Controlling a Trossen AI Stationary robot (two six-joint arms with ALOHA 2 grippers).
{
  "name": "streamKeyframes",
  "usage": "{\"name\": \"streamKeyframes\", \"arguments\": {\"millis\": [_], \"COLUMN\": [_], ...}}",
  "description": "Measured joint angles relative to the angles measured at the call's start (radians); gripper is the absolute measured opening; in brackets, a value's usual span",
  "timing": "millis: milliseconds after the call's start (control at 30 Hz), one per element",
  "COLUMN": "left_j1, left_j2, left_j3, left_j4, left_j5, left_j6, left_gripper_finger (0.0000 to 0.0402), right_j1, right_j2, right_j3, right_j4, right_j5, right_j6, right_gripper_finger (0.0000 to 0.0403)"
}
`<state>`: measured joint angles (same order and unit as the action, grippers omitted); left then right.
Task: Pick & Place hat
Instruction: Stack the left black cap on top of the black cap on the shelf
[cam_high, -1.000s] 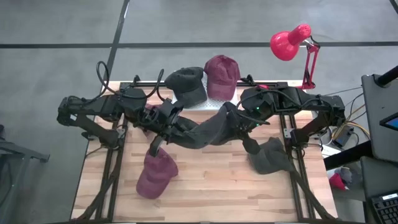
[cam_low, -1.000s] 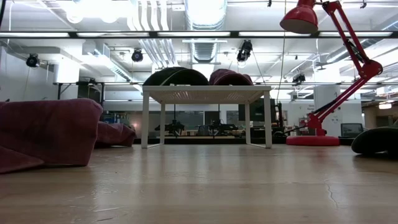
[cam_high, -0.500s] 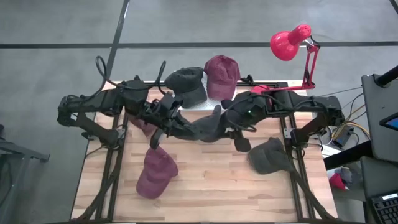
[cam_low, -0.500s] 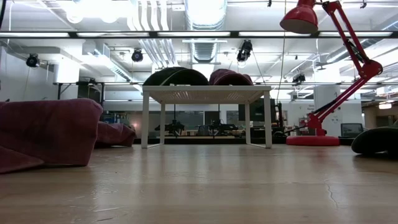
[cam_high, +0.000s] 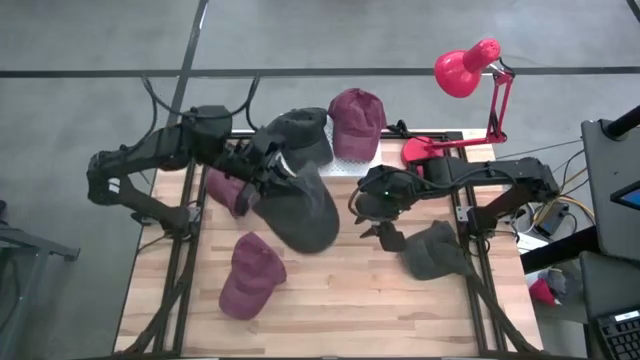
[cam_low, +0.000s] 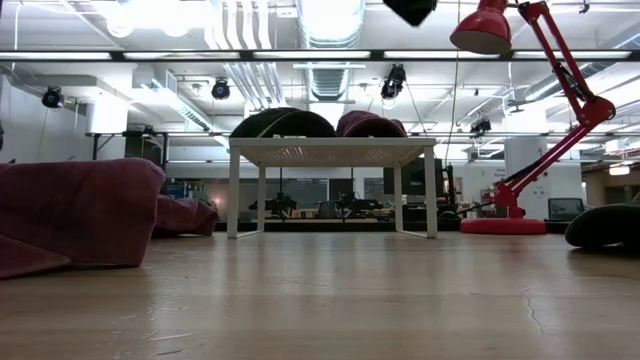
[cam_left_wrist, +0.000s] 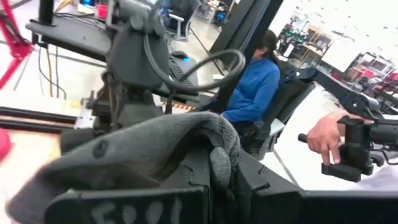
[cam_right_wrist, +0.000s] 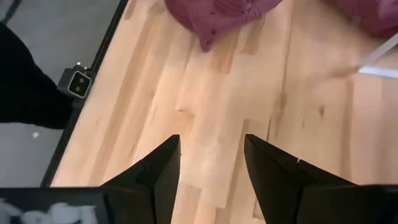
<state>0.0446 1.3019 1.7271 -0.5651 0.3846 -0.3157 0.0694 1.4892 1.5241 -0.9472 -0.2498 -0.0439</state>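
The left gripper (cam_high: 268, 178) is pinching the grey hat (cam_high: 300, 210) in closed jaws, its fabric bunching over the fingers in the left wrist view, and carrying it above the table (cam_high: 340, 290) near the white stand (cam_low: 330, 152). The right gripper (cam_right_wrist: 208, 163) is hanging open and empty over bare wood. The pick looks done; placing is what remains. Two hats are already sitting on the stand, others lying on the table.

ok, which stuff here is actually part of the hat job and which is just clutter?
In the job:
- grey hat, held by left gripper
- right gripper, open, empty
- white stand holding two hats

Lying about:
- red lamp
- maroon hat
- dark hat
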Motion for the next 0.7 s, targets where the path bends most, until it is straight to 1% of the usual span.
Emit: {"name": "streamKeyframes", "arguments": {"millis": [133,333,400,633,700], "left_j1": [0.084,0.217,0.258,0.408,0.448], "left_j2": [-0.002,0.011,0.012,0.017,0.032], "left_j3": [0.0,0.0,0.0,-0.013,-0.013], "left_j4": [-0.011,-0.012,-0.013,-0.005,0.001], "left_j5": [0.084,0.171,0.191,0.269,0.307], "left_j6": [0.009,0.009,0.009,0.009,0.008], "left_gripper_finger": [0.002,0.002,0.002,0.002,0.002], "right_j1": [-0.006,-0.032,-0.045,-0.103,-0.12], "right_j2": [-0.048,-0.145,-0.19,-0.372,-0.42], "right_j3": [-0.121,-0.3,-0.352,-0.551,-0.599], "right_j4": [0.109,0.243,0.265,0.46,0.501], "right_j5": [-0.015,-0.02,-0.015,-0.009,-0.009], "right_j6": [0.016,0.042,0.046,0.071,0.076], "right_gripper_finger": [0.0174,0.0169,0.0171,0.0176,0.0175]}}
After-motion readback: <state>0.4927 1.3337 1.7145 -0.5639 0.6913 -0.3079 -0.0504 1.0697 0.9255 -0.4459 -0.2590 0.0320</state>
